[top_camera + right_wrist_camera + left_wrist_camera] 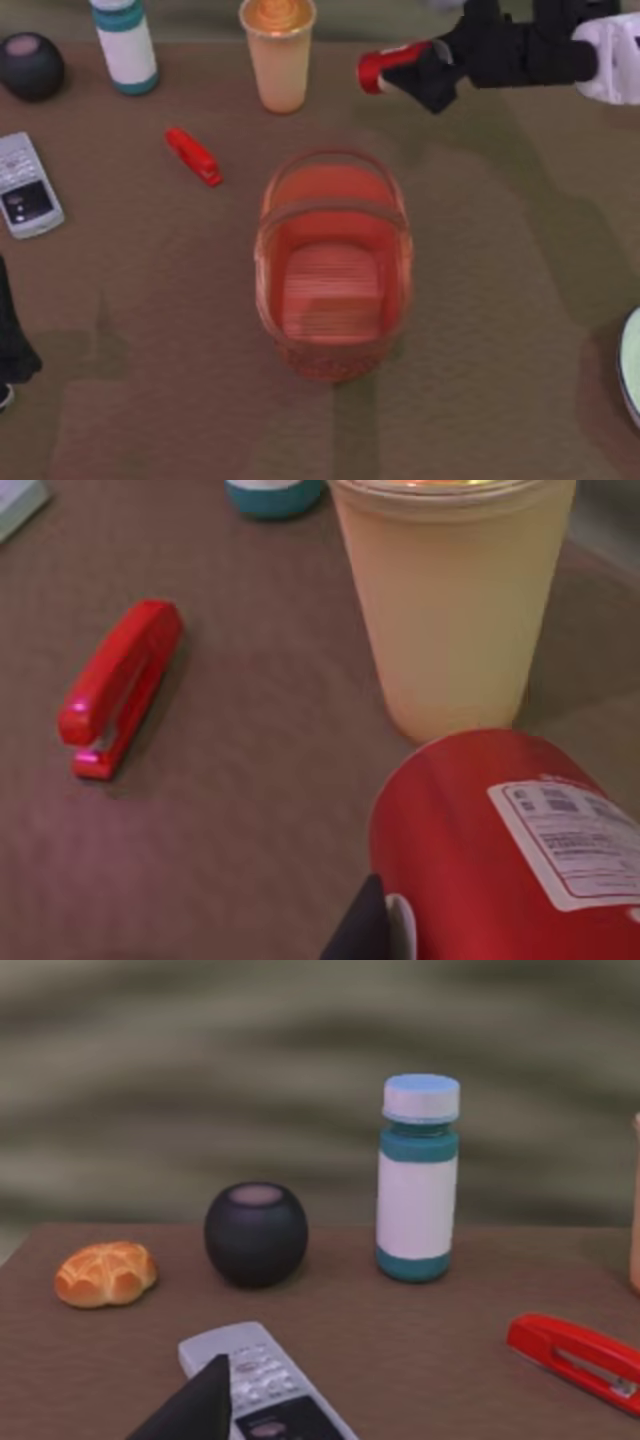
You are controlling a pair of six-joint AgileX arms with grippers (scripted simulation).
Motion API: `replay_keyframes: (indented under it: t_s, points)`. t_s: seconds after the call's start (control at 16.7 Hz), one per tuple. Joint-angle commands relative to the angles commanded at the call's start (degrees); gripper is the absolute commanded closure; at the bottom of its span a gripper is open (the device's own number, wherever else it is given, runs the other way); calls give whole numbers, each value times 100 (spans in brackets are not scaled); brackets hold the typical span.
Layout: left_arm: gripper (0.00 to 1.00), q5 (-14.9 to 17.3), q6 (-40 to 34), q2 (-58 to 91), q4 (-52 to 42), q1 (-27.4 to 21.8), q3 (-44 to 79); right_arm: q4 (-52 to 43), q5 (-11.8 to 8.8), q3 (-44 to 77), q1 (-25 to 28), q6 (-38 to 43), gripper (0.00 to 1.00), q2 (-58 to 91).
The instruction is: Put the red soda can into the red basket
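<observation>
The small red metal soda can [385, 68] is held clamped in the right gripper [425, 70], lying on its side in the air at the table's far right, just beside the tall pale-orange smooth plastic cup [278, 52], apparently lifted for carrying. The large oval orange-red woven basket [400, 225] with arched handle and ribbed bottom sits at mid-table, empty and well apart from the can. The flat glossy red stapler [193, 156] lies left of the basket; the left arm is parked at the left edge, its finger state cannot be told.

Red soda can [385, 68] held sideways beyond the empty red basket [333, 215].
</observation>
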Motion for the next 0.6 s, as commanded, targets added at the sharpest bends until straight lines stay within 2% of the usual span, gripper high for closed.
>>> replay_keyframes:
  t_s: [0.18,0.36,0.48,0.6]
  points:
    - [0,0,0,0,0,0,0,1761,-886,-924,219,619,100,-457]
    - [0,0,0,0,0,0,0,3221,-1648,-1704,410,1122,100,-916]
    - [0,0,0,0,0,0,0,3929,-2047,-2096,511,1366,100,-1187]
    - [0,0,0,0,0,0,0,4395,-2331,-2363,584,1526,100,-1396]
